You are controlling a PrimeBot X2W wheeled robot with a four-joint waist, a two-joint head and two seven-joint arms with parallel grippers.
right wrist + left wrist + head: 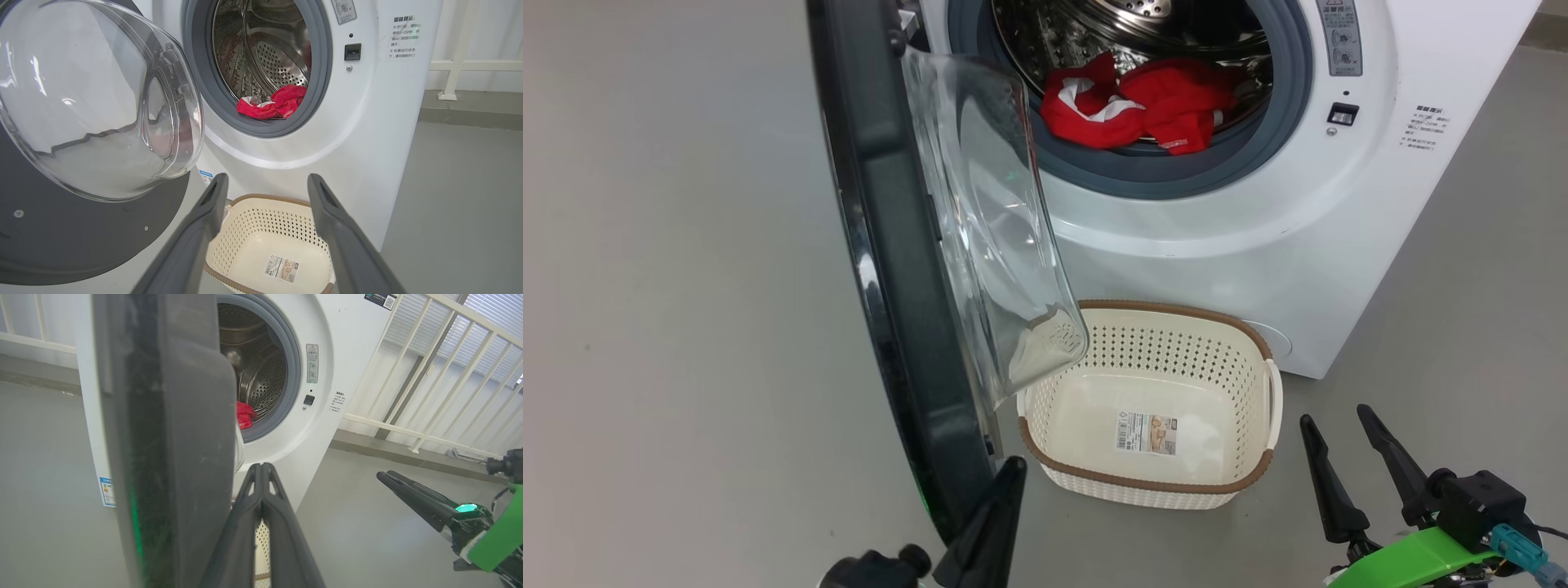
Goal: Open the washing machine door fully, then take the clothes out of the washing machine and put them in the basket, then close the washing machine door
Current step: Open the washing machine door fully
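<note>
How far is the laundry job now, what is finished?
Nothing is finished yet: the washing machine door stands open, but not fully. In hand: the shut left gripper is by the door's edge; the right gripper is open, empty. Left: the red clothes lie in the drum, the basket is empty; closing comes last.

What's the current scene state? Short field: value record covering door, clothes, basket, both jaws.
washing machine door: open, swung out from the washing machine
clothes: red, in the drum, at its front lip
basket: on the floor below the opening, empty but for a sticker
left jaws: shut, fingers pressed together beside the door's edge
right jaws: open, fingers apart, holding nothing
</note>
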